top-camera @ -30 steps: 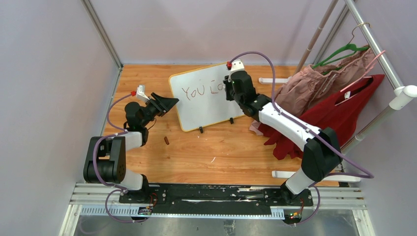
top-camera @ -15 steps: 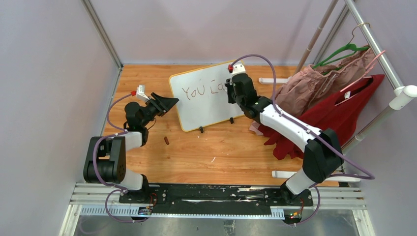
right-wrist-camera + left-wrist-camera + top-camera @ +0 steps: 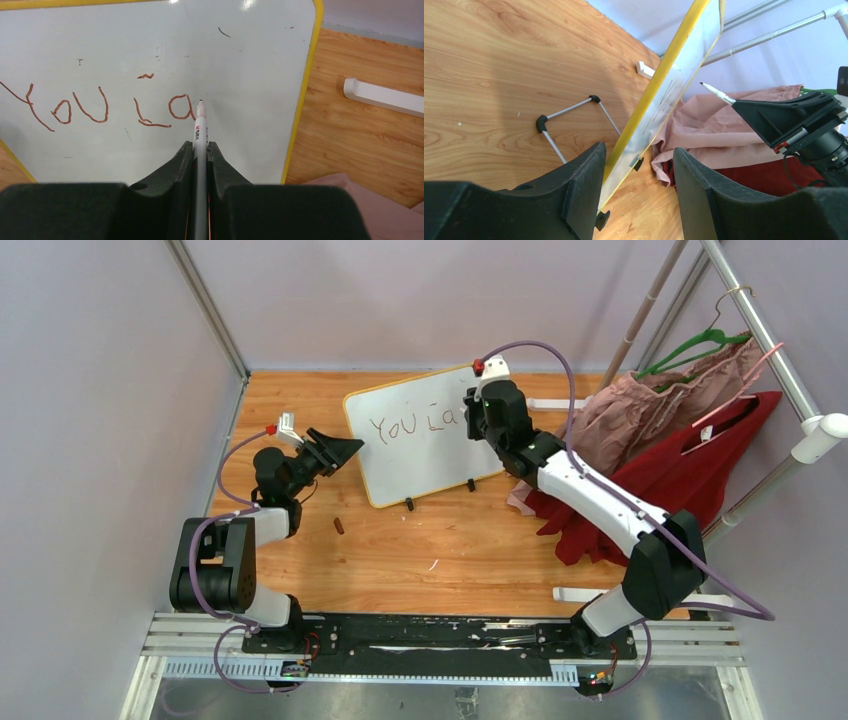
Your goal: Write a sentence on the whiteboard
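Observation:
The whiteboard (image 3: 425,462), yellow-framed, stands tilted on the wooden table. The sentence (image 3: 412,424) on it reads "You La" in reddish-brown strokes (image 3: 100,107). My right gripper (image 3: 470,416) is shut on a grey-white marker (image 3: 200,134). The marker's tip is held off the board, just right of the "a". My left gripper (image 3: 350,447) is open around the board's left edge (image 3: 659,100). The yellow frame lies against the left finger (image 3: 584,185), and the right finger stands apart from it. In the left wrist view the marker (image 3: 716,93) points at the board's face.
A clothes rack on the right holds a pink garment (image 3: 640,410) and a red one (image 3: 700,465), both draping onto the table. White rack feet (image 3: 557,403) lie near the board. A small brown piece (image 3: 339,526) lies in front of the left arm.
My right gripper has risen a little with the marker. The left arm and the board have not moved.

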Motion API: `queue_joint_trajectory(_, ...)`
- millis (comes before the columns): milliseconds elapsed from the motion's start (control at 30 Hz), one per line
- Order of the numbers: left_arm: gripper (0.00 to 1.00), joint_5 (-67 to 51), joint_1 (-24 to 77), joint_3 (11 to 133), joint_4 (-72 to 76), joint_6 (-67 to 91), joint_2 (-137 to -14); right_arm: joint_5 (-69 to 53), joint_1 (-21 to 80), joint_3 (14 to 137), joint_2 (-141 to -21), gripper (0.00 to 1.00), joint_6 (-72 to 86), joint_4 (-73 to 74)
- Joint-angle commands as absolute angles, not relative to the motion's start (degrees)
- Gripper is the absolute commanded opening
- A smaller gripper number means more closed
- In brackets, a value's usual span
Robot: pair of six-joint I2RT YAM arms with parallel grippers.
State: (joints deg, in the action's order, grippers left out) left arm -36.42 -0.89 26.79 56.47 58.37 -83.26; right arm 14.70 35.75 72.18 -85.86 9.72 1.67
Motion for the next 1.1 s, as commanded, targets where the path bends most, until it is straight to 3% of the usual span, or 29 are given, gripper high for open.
queue_joint_trajectory(0, 0.57, -37.31, -0.54, 27.33, 58.80, 58.27, -82.81, 14.46, 34.61, 74.59, -86.43, 0.00, 10.42, 0.49)
queue_joint_trajectory(1067, 0.57, -37.27, -0.59, 27.33, 58.97, 58.40, -82.81, 14.16, 33.64, 70.48, -89.30, 0.00, 12.41, -0.26)
